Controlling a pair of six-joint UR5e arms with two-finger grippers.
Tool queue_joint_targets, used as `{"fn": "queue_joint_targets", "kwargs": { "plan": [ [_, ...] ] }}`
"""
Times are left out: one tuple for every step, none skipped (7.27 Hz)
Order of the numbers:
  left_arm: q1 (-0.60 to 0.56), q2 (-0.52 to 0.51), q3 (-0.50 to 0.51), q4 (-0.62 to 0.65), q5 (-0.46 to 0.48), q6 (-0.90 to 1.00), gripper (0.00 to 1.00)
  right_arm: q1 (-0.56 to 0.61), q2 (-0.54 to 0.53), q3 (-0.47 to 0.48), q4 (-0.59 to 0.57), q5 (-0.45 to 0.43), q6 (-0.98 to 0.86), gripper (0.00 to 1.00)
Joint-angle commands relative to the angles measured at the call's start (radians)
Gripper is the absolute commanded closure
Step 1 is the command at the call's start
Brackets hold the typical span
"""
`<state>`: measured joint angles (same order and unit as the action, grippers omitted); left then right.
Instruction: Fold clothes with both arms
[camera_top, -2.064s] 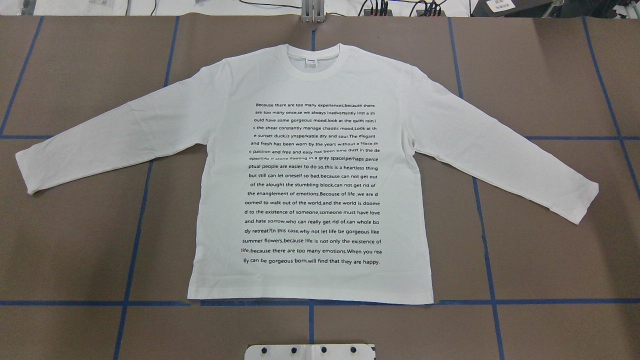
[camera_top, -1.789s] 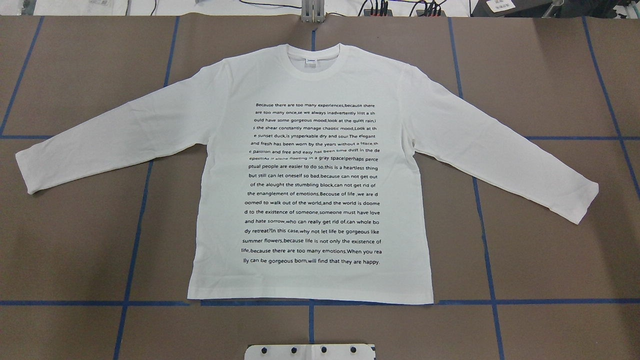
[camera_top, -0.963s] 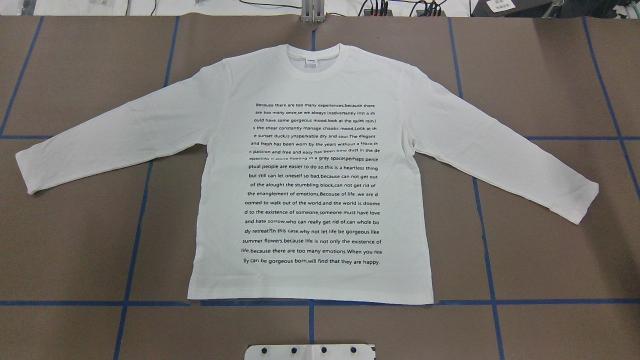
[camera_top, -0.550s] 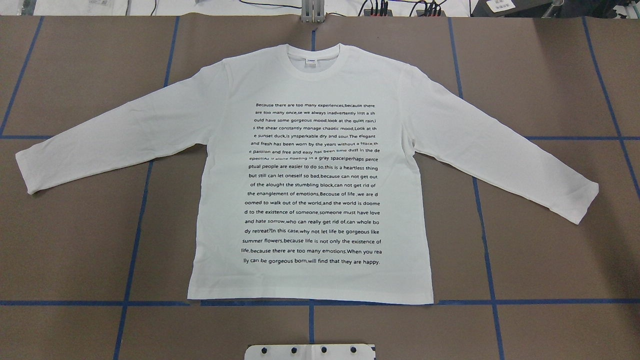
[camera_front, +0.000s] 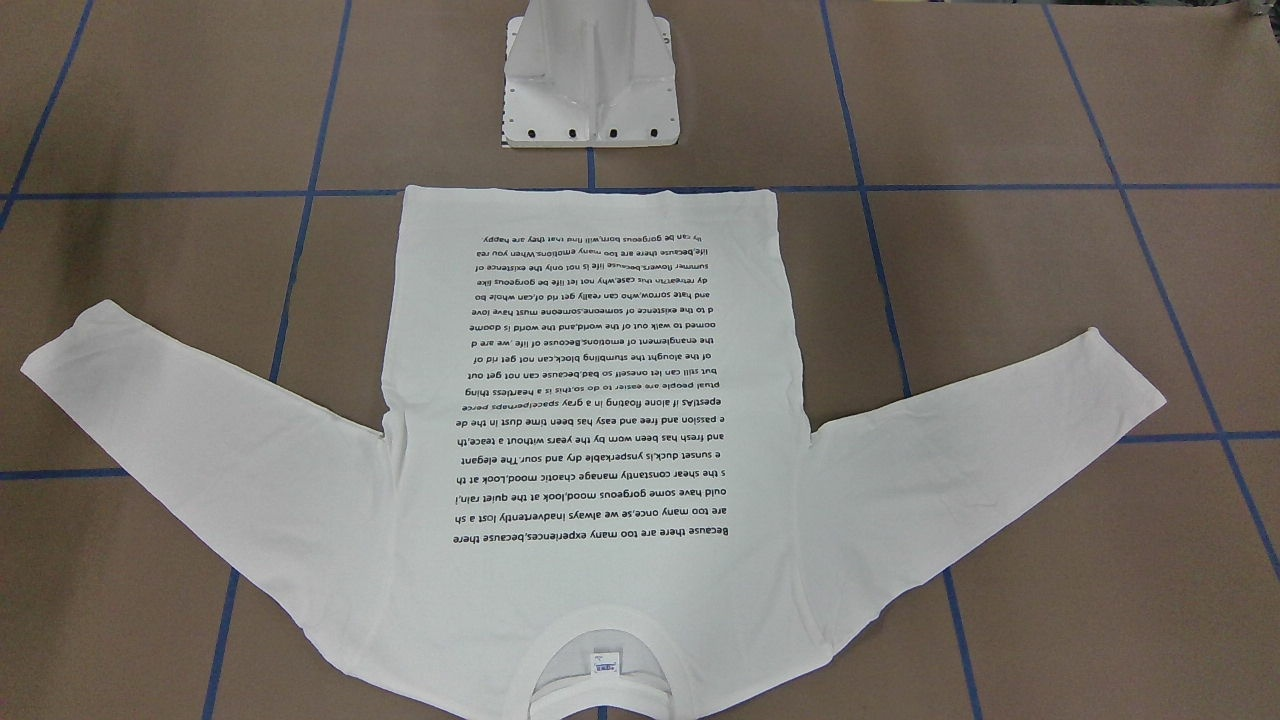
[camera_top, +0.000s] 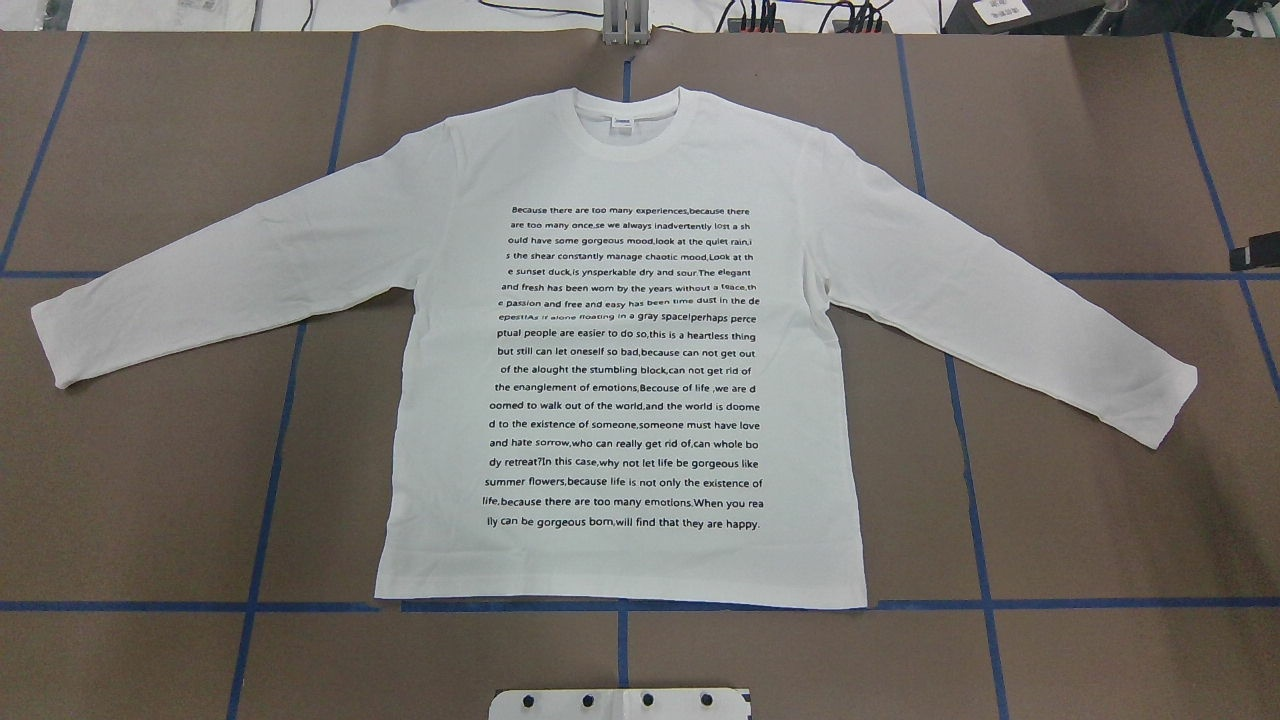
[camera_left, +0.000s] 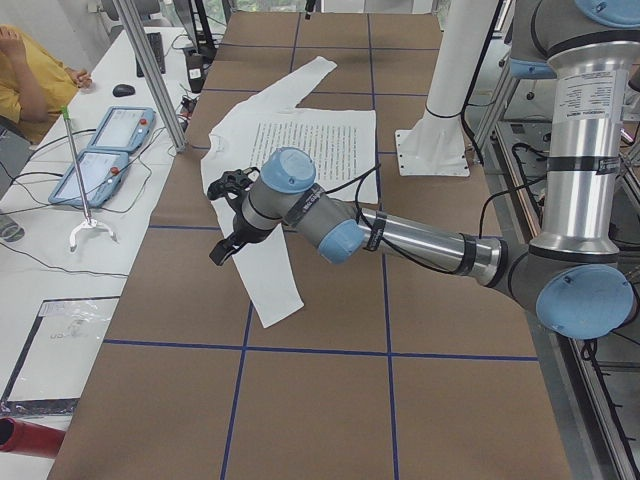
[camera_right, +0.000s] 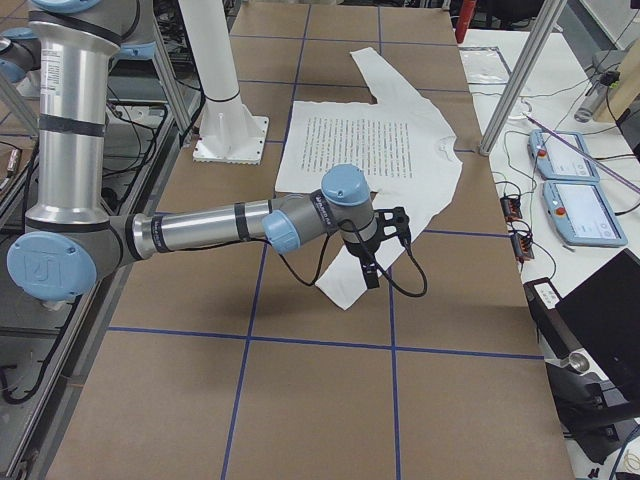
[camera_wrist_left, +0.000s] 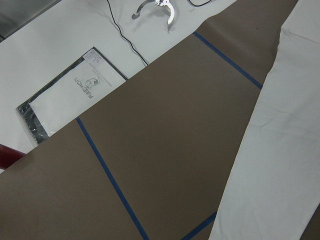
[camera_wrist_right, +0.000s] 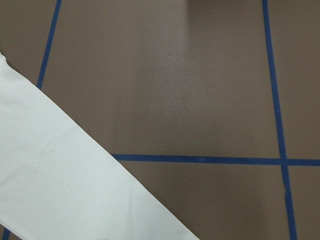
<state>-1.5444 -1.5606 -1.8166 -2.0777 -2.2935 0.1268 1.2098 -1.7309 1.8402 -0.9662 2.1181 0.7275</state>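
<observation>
The left half of the overhead view looks the same as a moment ago: brown tabletop (camera_top: 150, 150) with blue tape lines, and no arm. The white long-sleeved T-shirt (camera_top: 620, 340) has not shifted. It lies flat in the middle with the printed side up, the collar (camera_top: 628, 120) on the far side from me and both sleeves spread out and down. What is new is at the right edge, where a small dark tip of my right tool (camera_top: 1258, 252) has just come into view, beyond the right sleeve (camera_top: 1020, 310) and apart from it. I judge that folding has not begun and that only my right arm is now reaching for a sleeve.

My left tool (camera_left: 222, 215) shows only in the side view from the left. It hangs high up, out to the side beyond the left cuff, and holds nothing that I can see. Its fingers are spread wide. Its wrist camera shows the sleeve along the right of the picture and bare tabletop beside it.

My right tool, seen from the other side, hangs well above the table, out to the side beyond the right cuff, also with nothing in it. It is wide open.
</observation>
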Motion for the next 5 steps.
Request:
{"fn": "queue_joint_targets", "kwargs": {
  "plan": [
    [0.000,0.002,0.000,-0.001,-0.001,0.004,0.00,-0.165,-0.019,-0.083,0.168,-0.140,0.217,0.25],
    [0.000,0.002,-0.001,-0.001,-0.001,0.004,0.00,-0.191,-0.018,-0.158,0.243,-0.171,0.217,0.27],
    [0.000,0.002,0.002,-0.001,-0.001,0.004,0.00,-0.193,-0.013,-0.230,0.317,-0.174,0.211,0.28],
    [0.000,0.002,0.000,-0.001,-0.001,0.004,0.00,-0.193,-0.013,-0.284,0.383,-0.175,0.208,0.30],
    [0.000,0.002,0.000,-0.001,-0.001,0.004,0.00,-0.193,-0.016,-0.297,0.403,-0.175,0.208,0.30]
  ]
}}
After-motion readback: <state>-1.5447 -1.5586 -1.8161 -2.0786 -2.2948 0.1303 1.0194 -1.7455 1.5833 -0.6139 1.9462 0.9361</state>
